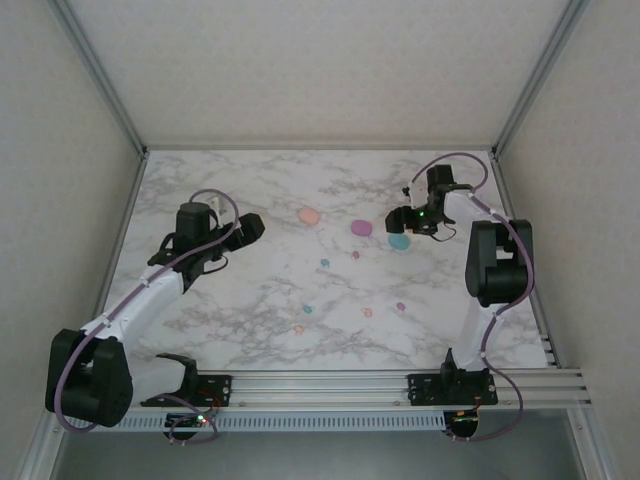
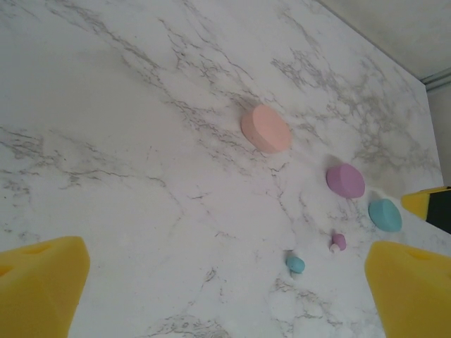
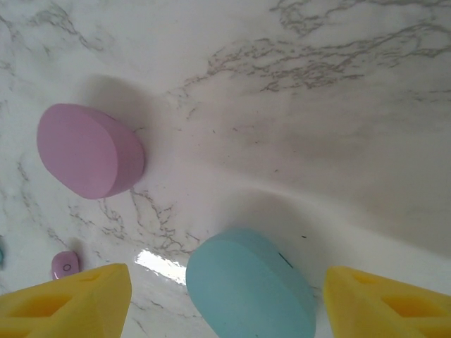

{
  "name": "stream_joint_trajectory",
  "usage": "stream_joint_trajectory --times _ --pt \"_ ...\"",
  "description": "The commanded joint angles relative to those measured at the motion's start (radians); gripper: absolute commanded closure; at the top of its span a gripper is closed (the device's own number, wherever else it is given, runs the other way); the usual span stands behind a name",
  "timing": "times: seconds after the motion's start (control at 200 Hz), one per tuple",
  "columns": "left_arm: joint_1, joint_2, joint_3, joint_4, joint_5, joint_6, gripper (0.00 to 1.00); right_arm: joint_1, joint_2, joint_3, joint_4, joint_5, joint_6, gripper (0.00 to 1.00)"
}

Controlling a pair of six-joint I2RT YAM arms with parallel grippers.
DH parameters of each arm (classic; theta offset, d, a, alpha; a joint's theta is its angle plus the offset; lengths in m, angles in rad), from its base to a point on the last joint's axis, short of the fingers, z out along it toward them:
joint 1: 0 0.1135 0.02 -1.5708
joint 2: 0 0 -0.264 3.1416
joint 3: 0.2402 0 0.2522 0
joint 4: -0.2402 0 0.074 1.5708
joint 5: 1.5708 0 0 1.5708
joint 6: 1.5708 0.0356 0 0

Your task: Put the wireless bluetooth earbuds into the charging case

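Note:
Three oval charging cases lie in a row at mid-table: orange-pink (image 1: 308, 215), purple (image 1: 361, 228) and teal (image 1: 400, 241). Tiny earbuds lie loose nearer the arms: teal (image 1: 324, 263), purple (image 1: 355, 255), teal (image 1: 309, 309), orange (image 1: 298, 329), orange (image 1: 367, 312) and purple (image 1: 400, 307). My right gripper (image 1: 408, 228) is low over the teal case (image 3: 250, 285). Its yellow fingers (image 3: 67, 303) straddle the case with a gap on each side. My left gripper (image 1: 255, 228) hovers open to the left of the cases, its jaws (image 2: 225, 274) holding nothing. A teal bud (image 2: 295, 264) and a purple bud (image 2: 338, 242) lie ahead of it.
The marble table (image 1: 200, 300) is framed by white walls and aluminium posts, with a rail along the near edge (image 1: 330, 385). The purple case (image 3: 88, 150) lies just left of the right gripper's jaws, and a purple bud (image 3: 65, 264) sits by its left finger.

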Motion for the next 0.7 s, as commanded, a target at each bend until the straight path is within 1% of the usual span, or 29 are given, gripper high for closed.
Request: stream_joint_trajectory --times 0.0,0.1,0.32,0.49,0.586,0.651,0.696 --pt "-0.013 0.010 0.020 0.016 -0.015 -0.018 0.00 0.020 0.046 0.038 -0.061 -0.005 -0.042 0.27" --pt "-0.016 0.009 0.038 -0.008 -0.024 -0.003 0.00 0.037 0.057 0.035 -0.081 -0.001 -0.052 0.28" --pt "-0.017 0.007 0.045 -0.028 -0.035 0.015 0.00 0.063 0.003 -0.023 -0.071 0.057 -0.055 0.31" --pt "-0.017 0.023 0.055 -0.026 -0.033 0.017 0.00 0.100 -0.031 -0.061 -0.057 0.193 -0.065 0.34" --pt "-0.018 0.030 0.059 -0.022 -0.030 0.018 0.00 0.116 -0.033 -0.072 -0.032 0.232 -0.070 0.36" --pt "-0.018 0.034 0.063 -0.025 -0.031 0.020 0.00 0.128 -0.031 -0.073 -0.021 0.267 -0.078 0.41" --pt "-0.018 0.034 0.064 -0.026 -0.031 0.022 0.00 0.140 -0.029 -0.075 -0.015 0.288 -0.087 0.42"
